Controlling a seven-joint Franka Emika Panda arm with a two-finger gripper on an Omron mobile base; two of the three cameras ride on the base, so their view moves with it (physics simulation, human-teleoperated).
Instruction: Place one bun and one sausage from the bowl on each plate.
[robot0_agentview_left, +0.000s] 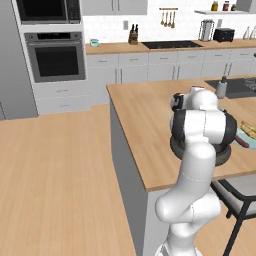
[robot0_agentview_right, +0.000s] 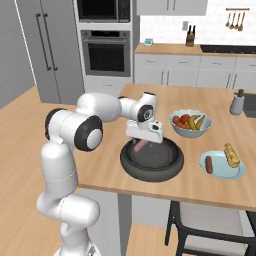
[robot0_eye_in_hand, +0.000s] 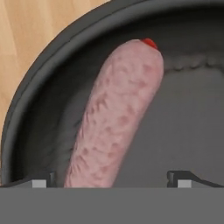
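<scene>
over the bowl (robot0_agentview_right: 151, 161) the end effector (robot0_agentview_right: 142, 145) brackets a sausage (robot0_eye_in_hand: 116, 116).

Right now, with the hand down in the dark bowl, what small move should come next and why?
Probably shift sideways to center, then lower: the sausage lies in the bowl, off-center and close to one fingertip, jaws apart.

A wood-topped island (robot0_agentview_left: 145, 125) stands on a light plank floor (robot0_agentview_left: 55, 170). Behind it, grey cabinets (robot0_agentview_right: 200, 75), a built-in wall oven (robot0_agentview_left: 55, 57), a white tiled backsplash (robot0_agentview_left: 145, 22); in front of it, a dark chair (robot0_agentview_right: 200, 225).
</scene>
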